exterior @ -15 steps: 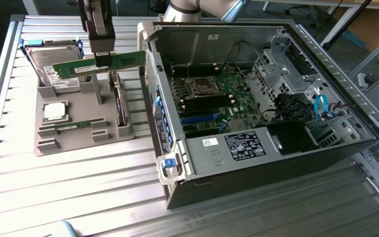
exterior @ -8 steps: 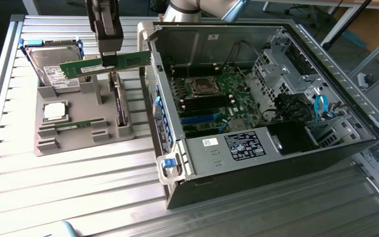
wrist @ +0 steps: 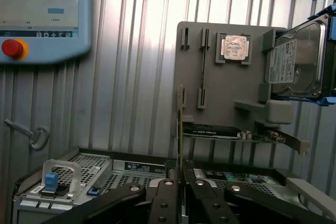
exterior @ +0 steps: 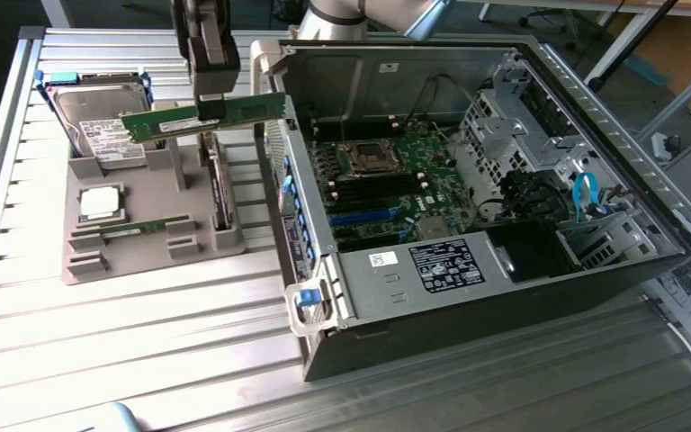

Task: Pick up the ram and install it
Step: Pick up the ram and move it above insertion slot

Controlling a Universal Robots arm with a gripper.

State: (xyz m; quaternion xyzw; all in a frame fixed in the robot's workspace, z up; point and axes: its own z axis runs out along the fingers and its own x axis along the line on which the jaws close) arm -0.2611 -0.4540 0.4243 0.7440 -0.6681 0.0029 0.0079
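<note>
Grips the ram (exterior: 201, 118) in the hand (exterior: 211, 112), closed narrow on the stick's middle. Holds it in the air, long edge near level, with the three o'clock end a little higher in the exterior view. Keeps it at eleven o'clock in that view, over the far part of the grey tray (exterior: 141, 256) and just at nine o'clock of the wall of the open computer case (exterior: 442, 342). In the wrist view, seen edge-on as a thin line between the two dark fingers (wrist: 164, 203). On the tray: a hard drive (exterior: 87, 112) at twelve o'clock, a silver processor (exterior: 100, 202) near the middle, a second green stick (exterior: 130, 229) seated in a slot, and a wider card (exterior: 216, 193) standing on edge at three o'clock. Under tray and case, a ribbed metal surface (exterior: 141, 342). Inside the case, a motherboard (exterior: 394, 175) lying exposed.
</note>
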